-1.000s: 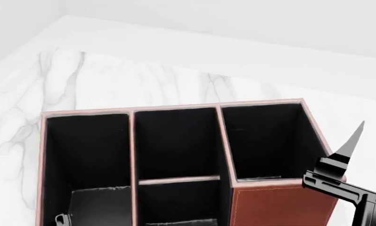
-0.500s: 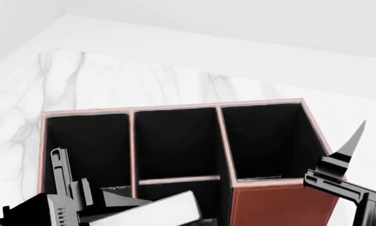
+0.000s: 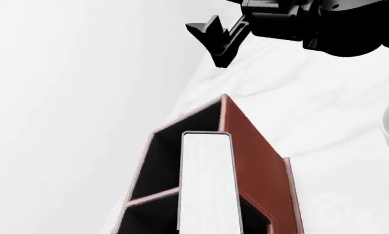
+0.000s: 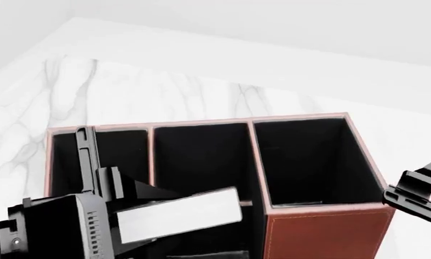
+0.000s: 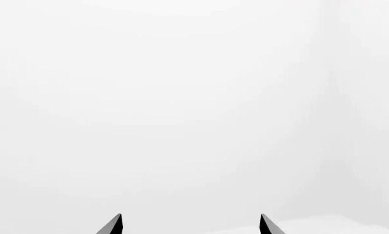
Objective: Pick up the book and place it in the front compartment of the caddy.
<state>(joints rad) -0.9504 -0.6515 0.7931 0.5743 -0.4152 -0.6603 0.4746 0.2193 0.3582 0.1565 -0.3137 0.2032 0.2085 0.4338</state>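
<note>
1 book (image 4: 178,214) pinched in left gripper (image 4: 125,208), long axis running left-right over caddy (image 4: 320,232), seemingly above front compartment (image 4: 204,232); right gripper (image 5: 190,225) spread, off right.

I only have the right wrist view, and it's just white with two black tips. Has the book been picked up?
Observer: Yes. The left gripper holds the book, white page edges showing, above the caddy.
Operator: Which cell is it over?
Observer: The middle column, across the low divider. It hides most of the front compartment.
Operator: And where's my right gripper?
Observer: The right gripper is open with nothing in it, outside the caddy beside the tall corner cell.
</note>
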